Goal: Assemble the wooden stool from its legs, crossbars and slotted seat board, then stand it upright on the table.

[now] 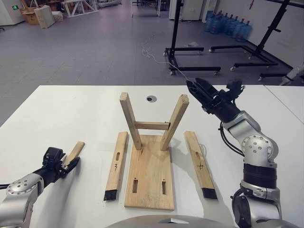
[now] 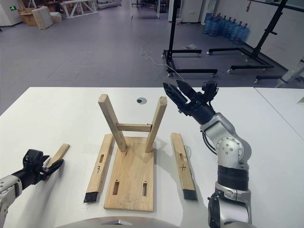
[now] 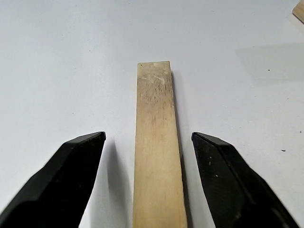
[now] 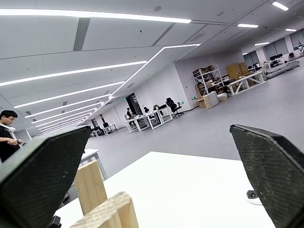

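Observation:
The slotted seat board point(image 1: 151, 173) lies flat mid-table. Two legs joined by a crossbar point(image 1: 152, 125) stand in its far slots, one leg point(image 1: 130, 121) on the left and one leg point(image 1: 175, 122) on the right. Two loose legs lie flat beside the board, one point(image 1: 117, 165) to its left and one point(image 1: 200, 164) to its right. A short crossbar point(image 1: 74, 152) lies at the near left. My left gripper point(image 1: 71, 164) is open around that crossbar's near end, the wood point(image 3: 157, 152) lying between its fingers. My right gripper point(image 1: 195, 88) is open in the air, just right of the right standing leg's top.
A small round grommet hole point(image 1: 151, 99) sits in the table beyond the stool parts. Black wheeled stands point(image 1: 192, 52) and water bottles point(image 1: 228, 23) are on the floor beyond the table. A second table edge point(image 1: 289, 97) lies to the right.

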Robot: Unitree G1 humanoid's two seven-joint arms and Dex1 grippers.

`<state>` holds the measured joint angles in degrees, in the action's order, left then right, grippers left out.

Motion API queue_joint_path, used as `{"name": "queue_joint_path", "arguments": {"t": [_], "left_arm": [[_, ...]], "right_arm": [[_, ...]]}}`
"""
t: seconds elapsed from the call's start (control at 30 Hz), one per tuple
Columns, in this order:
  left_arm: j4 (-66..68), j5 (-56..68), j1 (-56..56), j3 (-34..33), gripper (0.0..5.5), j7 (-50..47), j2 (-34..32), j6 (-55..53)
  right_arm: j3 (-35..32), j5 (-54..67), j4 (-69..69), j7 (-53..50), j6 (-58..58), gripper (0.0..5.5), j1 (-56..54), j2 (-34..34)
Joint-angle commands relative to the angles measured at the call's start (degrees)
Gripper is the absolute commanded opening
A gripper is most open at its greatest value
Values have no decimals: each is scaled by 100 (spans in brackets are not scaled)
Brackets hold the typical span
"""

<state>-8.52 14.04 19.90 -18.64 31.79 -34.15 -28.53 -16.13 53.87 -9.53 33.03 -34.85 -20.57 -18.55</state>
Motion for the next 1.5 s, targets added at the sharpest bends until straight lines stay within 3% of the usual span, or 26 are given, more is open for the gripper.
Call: {"name": "queue_joint_path", "arguments": {"t": [0.03,0.3,0.47,0.57,0.67,0.77,0.9,1.0,1.13,1.37,1.5], "left_arm": [[63,-137,561,208,252,-14,-6,-417],[-144,84,819,244,128,-8,137,-399],[-399,765,432,-102,128,-122,575,-301],[-614,322,15,-119,128,-568,778,792],[-1408,465,-710,-232,128,-1107,1233,1397],[-2395,-211,-1169,415,128,-1306,1206,1908],[-3213,-791,-1787,1041,128,-1047,720,1928],[-3263,-1648,-2106,1487,128,-837,289,2350],[-2927,-2129,-2510,1962,128,-815,293,2892],[-2575,-2009,-2811,2351,128,-609,490,3109],[-2472,-1996,-2807,2482,128,-489,504,3175]], "right_arm": [[1,-96,-35,25,39,540,52,-90],[-11,-140,14,68,85,540,-1,-160],[-21,-127,42,123,85,540,-101,-183],[-110,36,-27,138,46,540,-166,-186],[-473,1149,-435,73,-326,540,-208,-176],[-728,2744,-1017,169,-852,540,-19,-400],[-181,3474,-1589,-280,-1133,540,204,-339],[587,3119,-1706,-1136,-974,540,131,190],[1244,2472,-1429,-1553,-660,540,98,859],[1507,1808,-946,-1365,-289,540,-202,1318],[1579,1636,-875,-1110,-196,471,-366,1465]]}}
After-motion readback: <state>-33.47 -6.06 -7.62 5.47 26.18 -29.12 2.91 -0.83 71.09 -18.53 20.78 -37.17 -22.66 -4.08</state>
